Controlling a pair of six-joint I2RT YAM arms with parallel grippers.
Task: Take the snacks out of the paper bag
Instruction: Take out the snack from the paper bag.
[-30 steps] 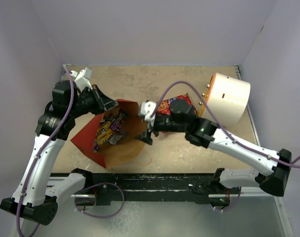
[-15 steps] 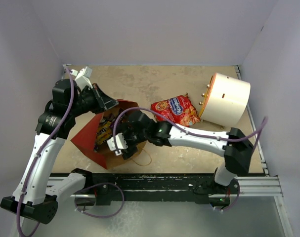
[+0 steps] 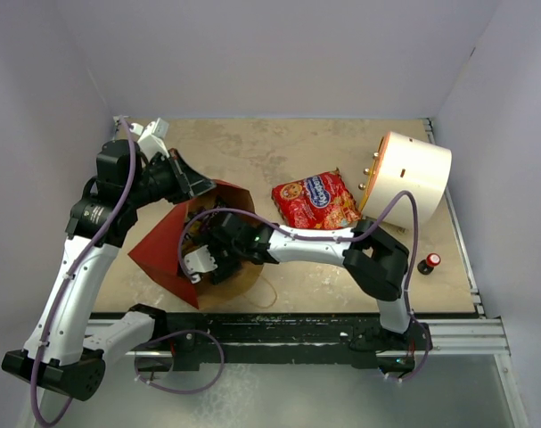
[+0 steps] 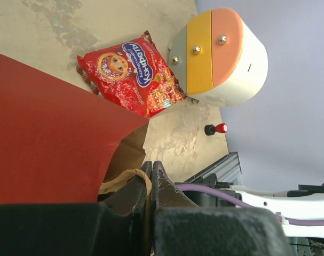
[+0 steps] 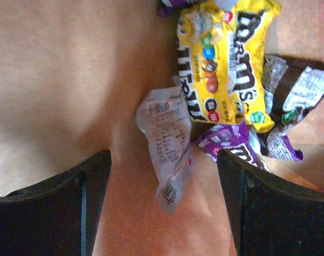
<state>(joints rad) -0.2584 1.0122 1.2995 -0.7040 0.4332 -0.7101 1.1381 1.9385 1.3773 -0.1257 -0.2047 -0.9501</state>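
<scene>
The red paper bag [image 3: 159, 250] lies on its side on the table, its brown mouth facing right; it also shows in the left wrist view [image 4: 49, 133]. My left gripper [image 4: 149, 165] is shut on the bag's twisted paper handle [image 4: 127, 177] and holds the upper edge up. My right gripper [image 5: 164, 165] is open inside the bag, over a pale wrapper [image 5: 167, 144]. Yellow [image 5: 220, 69], purple [image 5: 231, 140] and silver-brown [image 5: 300, 90] candy wrappers lie just beyond it. The large red packet [image 3: 315, 200] lies on the table outside the bag.
A white cylinder with an orange face [image 3: 411, 178] stands at the back right. A small red-capped black knob [image 3: 428, 263] sits near the right edge. The bag's second handle [image 3: 261, 287] loops onto the table by the front rail.
My right gripper has let go of the red packet, left it by the cylinder, swung left and gone into the bag's mouth. The left arm has kept its hold.
</scene>
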